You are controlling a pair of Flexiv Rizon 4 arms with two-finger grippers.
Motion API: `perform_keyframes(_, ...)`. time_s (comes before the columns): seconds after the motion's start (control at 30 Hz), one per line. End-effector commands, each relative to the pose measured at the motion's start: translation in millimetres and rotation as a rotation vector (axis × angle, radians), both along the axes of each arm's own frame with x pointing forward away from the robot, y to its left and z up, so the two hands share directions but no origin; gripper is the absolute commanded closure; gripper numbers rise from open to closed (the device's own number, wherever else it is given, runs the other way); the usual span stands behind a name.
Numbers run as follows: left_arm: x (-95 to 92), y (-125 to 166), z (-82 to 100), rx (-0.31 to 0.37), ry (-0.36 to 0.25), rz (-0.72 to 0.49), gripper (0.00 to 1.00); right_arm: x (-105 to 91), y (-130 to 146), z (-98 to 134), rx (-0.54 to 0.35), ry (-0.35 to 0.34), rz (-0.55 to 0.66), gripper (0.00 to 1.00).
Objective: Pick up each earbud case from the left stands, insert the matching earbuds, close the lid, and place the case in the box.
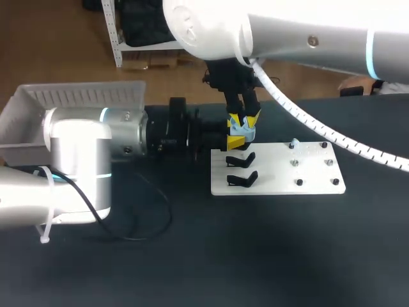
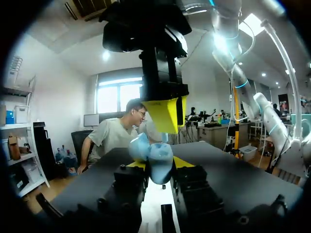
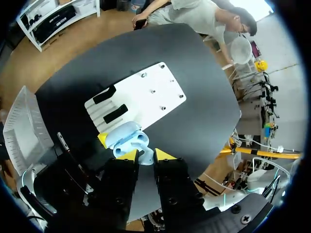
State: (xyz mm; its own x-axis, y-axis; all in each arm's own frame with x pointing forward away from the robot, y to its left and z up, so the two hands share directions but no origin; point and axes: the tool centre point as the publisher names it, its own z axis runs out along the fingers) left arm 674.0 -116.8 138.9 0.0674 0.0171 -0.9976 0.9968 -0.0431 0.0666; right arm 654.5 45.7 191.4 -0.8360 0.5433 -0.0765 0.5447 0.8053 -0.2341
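A light blue earbud case (image 1: pixel 241 133) with its lid up hangs over the far left corner of the white board (image 1: pixel 281 182). My left gripper (image 1: pixel 237 141) comes in level from the left and is shut on the case's body (image 2: pixel 154 160). My right gripper (image 1: pixel 245 120) points straight down onto the case. In the right wrist view the right gripper (image 3: pixel 146 155) pinches a small light blue part, seemingly an earbud, at the open case (image 3: pixel 127 140). One more light blue earbud (image 1: pixel 294 143) sits on a peg of the board.
Two empty black stands (image 1: pixel 241 160) (image 1: pixel 241 180) sit on the board's left part, with several small pegs to their right. A pale box (image 1: pixel 77 96) stands at the table's far left, behind my left arm. A thin black cable (image 1: pixel 150 224) lies on the dark tabletop.
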Motion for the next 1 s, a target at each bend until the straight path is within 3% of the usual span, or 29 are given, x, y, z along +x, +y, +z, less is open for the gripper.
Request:
perform_keyframes(0.03, -4.8, -2, -2.6, 0.006, -0.015, -0.006, 1.00, -0.1, -2, -1, 0.006, -0.002, -0.003, 1.00)
perform_keyframes(0.23, -9.5, -7, -4.1, 0.025, -0.046, 0.000, 1.00, -1.5, -5, 0, 0.009, -0.005, -0.006, 1.00)
perform_keyframes(1.0, -9.6, -11, -5.9, 0.011, -0.014, 0.015, 1.00, -3.7, -12, -7, -0.004, 0.016, 0.009, 1.00)
